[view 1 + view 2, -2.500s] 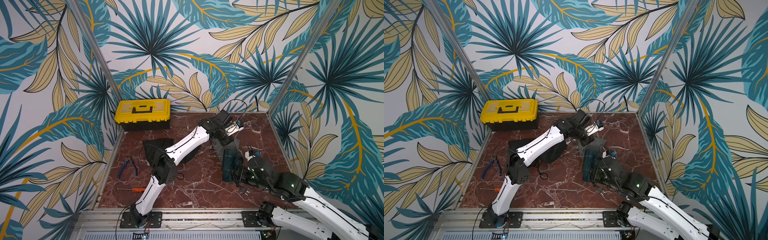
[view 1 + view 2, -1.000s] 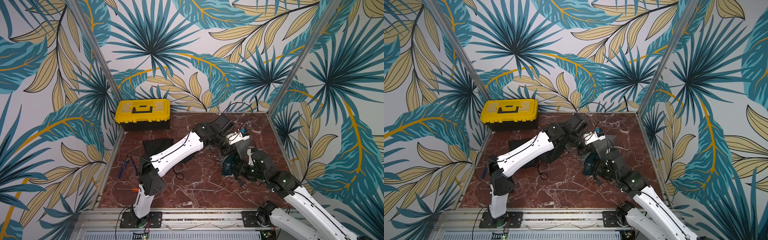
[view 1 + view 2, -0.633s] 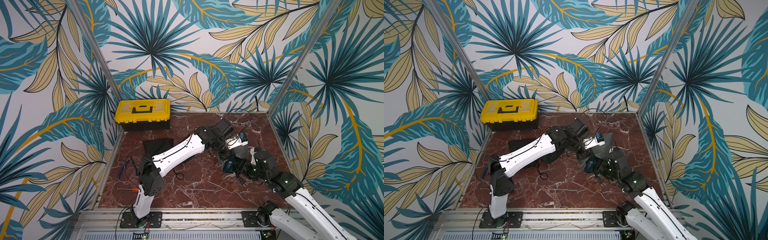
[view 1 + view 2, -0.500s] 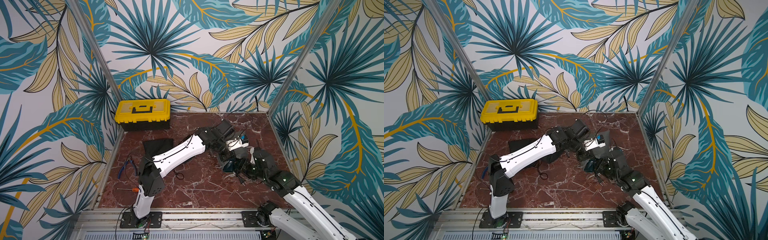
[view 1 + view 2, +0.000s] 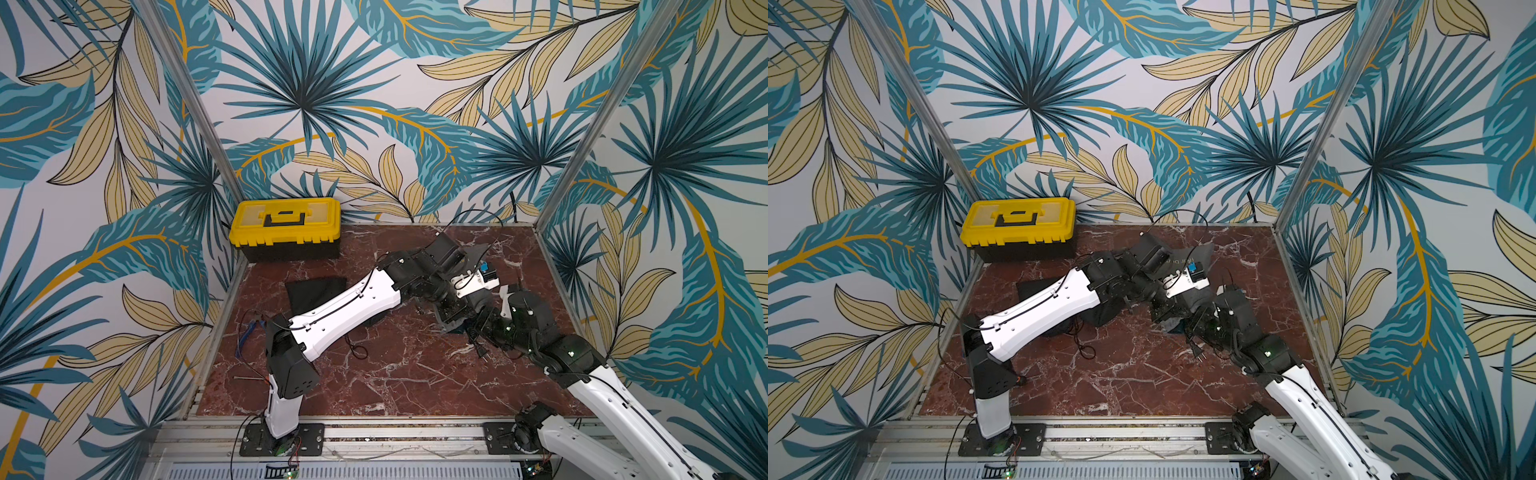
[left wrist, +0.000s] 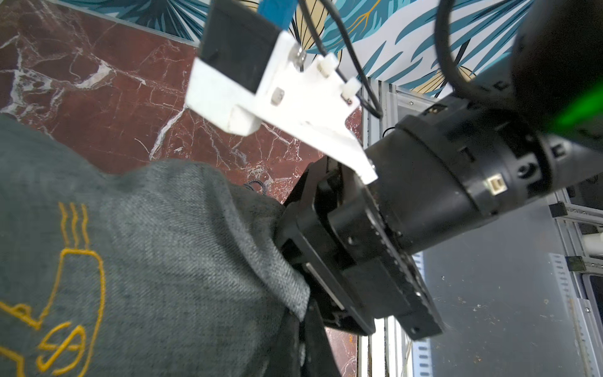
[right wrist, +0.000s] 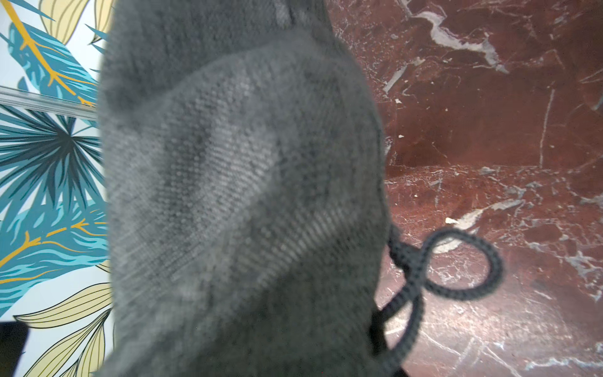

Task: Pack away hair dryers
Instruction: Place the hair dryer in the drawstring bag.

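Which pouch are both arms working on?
The grey pouch with yellow embroidery, between left arm and right arm; the black pouch lies flat nearer the yellow toolbox.

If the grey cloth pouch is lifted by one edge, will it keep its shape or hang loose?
Probably hangs loose: the grey pouch is woven cloth, already folded and bulging. Its drawstring lies in a slack loop, so it may trail or snag.
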